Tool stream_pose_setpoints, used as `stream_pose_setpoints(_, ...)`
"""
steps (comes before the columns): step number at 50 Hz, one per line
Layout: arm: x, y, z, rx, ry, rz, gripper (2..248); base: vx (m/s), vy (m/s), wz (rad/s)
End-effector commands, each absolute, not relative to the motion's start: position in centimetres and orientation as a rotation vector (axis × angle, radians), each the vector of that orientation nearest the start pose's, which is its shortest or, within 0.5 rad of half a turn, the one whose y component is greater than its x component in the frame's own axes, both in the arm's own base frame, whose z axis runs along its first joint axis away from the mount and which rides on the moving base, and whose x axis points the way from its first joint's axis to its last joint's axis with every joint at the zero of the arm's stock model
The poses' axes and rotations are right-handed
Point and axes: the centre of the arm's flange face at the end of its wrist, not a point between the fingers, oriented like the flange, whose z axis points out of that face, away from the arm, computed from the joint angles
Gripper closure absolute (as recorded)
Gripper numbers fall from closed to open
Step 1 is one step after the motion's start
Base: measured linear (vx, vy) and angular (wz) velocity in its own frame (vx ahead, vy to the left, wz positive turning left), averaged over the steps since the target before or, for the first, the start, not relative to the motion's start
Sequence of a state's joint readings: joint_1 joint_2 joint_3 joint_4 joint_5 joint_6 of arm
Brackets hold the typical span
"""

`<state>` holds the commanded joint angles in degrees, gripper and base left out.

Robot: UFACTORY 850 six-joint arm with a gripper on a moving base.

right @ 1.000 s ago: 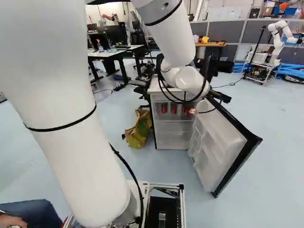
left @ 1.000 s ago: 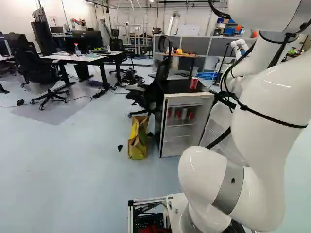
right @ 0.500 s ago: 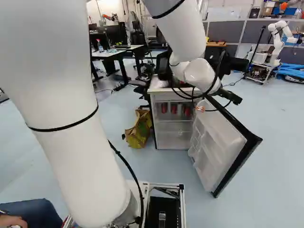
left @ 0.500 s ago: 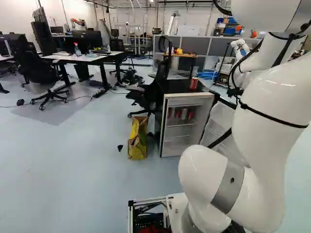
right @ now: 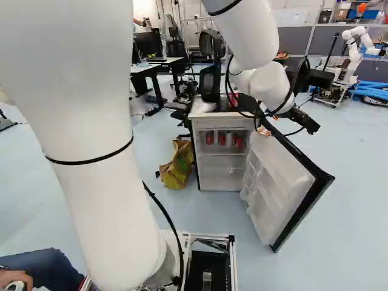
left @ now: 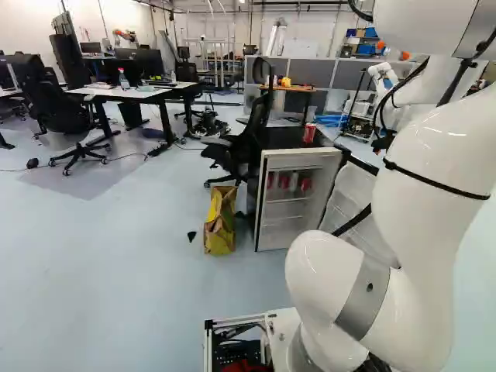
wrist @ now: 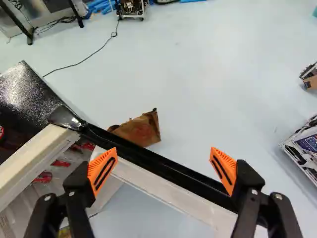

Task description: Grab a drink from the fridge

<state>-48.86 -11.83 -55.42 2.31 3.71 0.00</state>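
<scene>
My gripper (right: 284, 125) is above the open fridge door (right: 276, 182) in the right base view. In the wrist view the gripper (wrist: 163, 171) stands open, its orange-padded fingers wide apart, nothing gripped; the door's black edge (wrist: 173, 170) runs beneath and between them. The white-fronted fridge (left: 265, 221) has its door swung out to the right. On its upper shelf stand red drink cans (right: 222, 139) and a silver one (left: 294, 182). Another red can (left: 309, 133) stands on the black top. Cans inside (wrist: 42, 177) show partly beside one finger in the wrist view.
A yellow-brown bag (left: 219, 221) stands left of the fridge, near an office chair (left: 246, 147). Desks (left: 132, 93) lie farther off. Another robot (right: 357, 48) stands at the back right. Beyond the door lies a brown paper bag (wrist: 141, 130).
In the right base view my upper arm and gripper have moved right, over the fridge door. The base, fridge, door and cans have stayed where they were.
</scene>
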Motion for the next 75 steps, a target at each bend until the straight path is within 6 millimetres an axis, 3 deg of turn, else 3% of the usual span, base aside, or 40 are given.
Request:
stream_pose_setpoints(23, 36.9, -44.3, 49.6, -2.845, 1.489, -1.16, 3, 0.0, 0.0, 0.0)
stream_pose_setpoints(56, 38.1, -49.1, 48.2, -2.74, 1.618, -0.894, 3, 0.0, 0.0, 0.0)
stream_pose_setpoints(75, 39.0, -52.1, 47.7, -2.705, 1.65, -0.83, 3, 0.0, 0.0, 0.0)
